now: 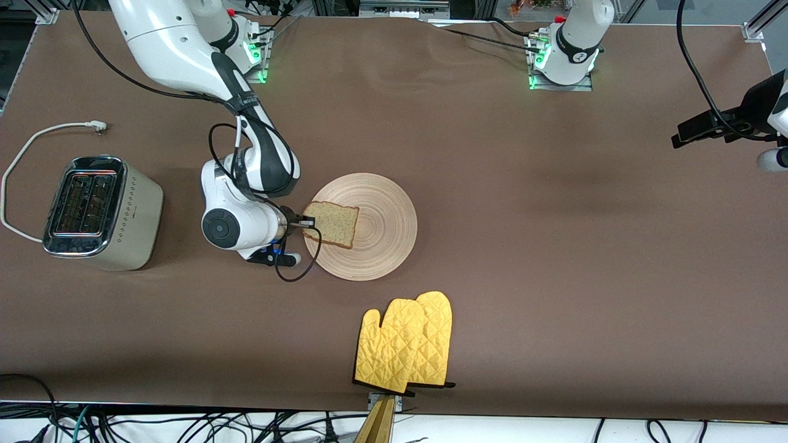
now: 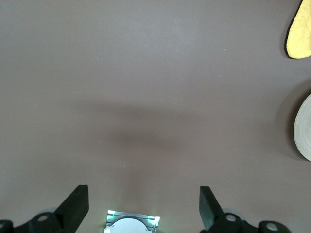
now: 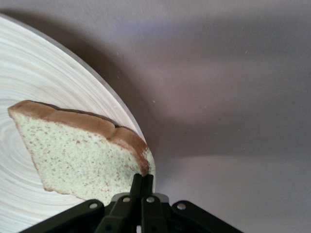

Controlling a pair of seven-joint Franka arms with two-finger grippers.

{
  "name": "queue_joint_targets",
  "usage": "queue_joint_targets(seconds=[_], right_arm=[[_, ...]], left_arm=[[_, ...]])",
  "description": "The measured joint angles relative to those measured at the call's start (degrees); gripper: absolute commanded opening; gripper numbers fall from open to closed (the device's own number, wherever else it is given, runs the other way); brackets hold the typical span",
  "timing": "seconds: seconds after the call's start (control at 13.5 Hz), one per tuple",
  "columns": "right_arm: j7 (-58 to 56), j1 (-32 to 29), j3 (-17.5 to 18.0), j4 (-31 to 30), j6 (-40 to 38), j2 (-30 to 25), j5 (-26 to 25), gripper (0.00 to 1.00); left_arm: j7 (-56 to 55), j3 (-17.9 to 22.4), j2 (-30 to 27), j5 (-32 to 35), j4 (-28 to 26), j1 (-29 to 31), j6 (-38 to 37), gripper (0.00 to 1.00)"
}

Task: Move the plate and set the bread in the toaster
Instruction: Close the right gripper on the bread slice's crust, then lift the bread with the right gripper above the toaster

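The bread [image 1: 335, 224] is a pale speckled slice with a brown crust, held by one corner over the round wooden plate [image 1: 381, 240]. My right gripper [image 1: 306, 223] is shut on that corner at the plate's rim toward the right arm's end. The right wrist view shows the closed fingers [image 3: 142, 179] pinching the bread's [image 3: 77, 150] crust above the plate [image 3: 43, 87]. The cream toaster [image 1: 98, 212] with its chrome top stands at the right arm's end, slots empty. My left arm [image 1: 763, 104] waits high at its end of the table, its gripper [image 2: 143, 204] open and empty.
A pair of yellow oven mitts [image 1: 406, 344] lies nearer the front camera than the plate, close to the table edge. The toaster's white cord [image 1: 37, 138] loops on the table beside it. The left wrist view catches the plate's rim [image 2: 303, 128] and a mitt [image 2: 299, 36].
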Motion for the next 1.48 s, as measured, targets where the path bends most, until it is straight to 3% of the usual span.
queue_joint_targets(seconds=[0.52,0.89,1.19,1.48], right_arm=[[-0.1,-0.2,-2.7,2.8,-2.5,-5.5,-1.0,0.0],[-0.1,-0.2,-5.1,3.3,-12.5,-12.4,-4.4,0.0],[-3.0,-0.2,-10.1,8.3,-25.2,-16.5,-4.7,0.0],[-9.8,-0.2,-17.8,14.0,-35.5,-16.9,-4.8,0.0]], left_arm=[[0.0,0.1,0.1,0.0,0.9,0.0,0.7,1.0],[0.0,0.1,0.1,0.0,1.0,0.0,0.8,1.0],[0.0,0.1,0.2,0.0,1.2,0.0,0.9,1.0],[0.0,0.1,0.2,0.0,1.3,0.0,0.9,1.0]])
